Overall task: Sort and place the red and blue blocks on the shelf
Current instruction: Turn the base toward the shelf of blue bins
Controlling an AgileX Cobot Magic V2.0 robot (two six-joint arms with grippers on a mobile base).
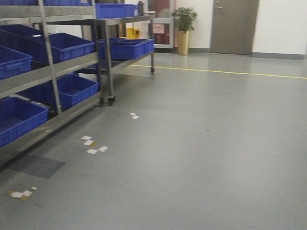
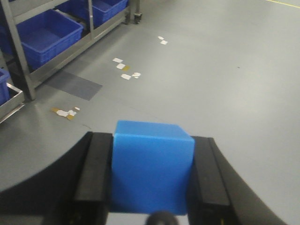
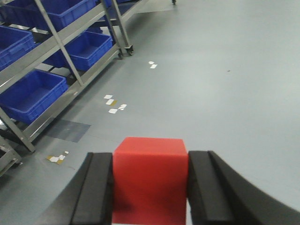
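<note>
The blue block (image 2: 152, 173) fills the gap between the black fingers of my left gripper (image 2: 151, 137), which is shut on it above the grey floor. In the same way, my right gripper (image 3: 150, 153) is shut on the red block (image 3: 150, 183). The steel-framed shelf (image 1: 56, 91) stands along the left in the front view, some way ahead. It also shows as the shelf (image 2: 21, 51) at upper left in the left wrist view and as the shelf (image 3: 70, 33) in the right wrist view. Neither gripper shows in the front view.
Large blue bins (image 1: 72, 88) sit on the rack's tiers. White paper scraps (image 1: 93, 143) and a dark patch (image 1: 36, 166) mark the floor beside it. A yellow floor line (image 1: 230, 73), a potted plant (image 1: 183, 28) and a door (image 1: 233, 26) lie at the back.
</note>
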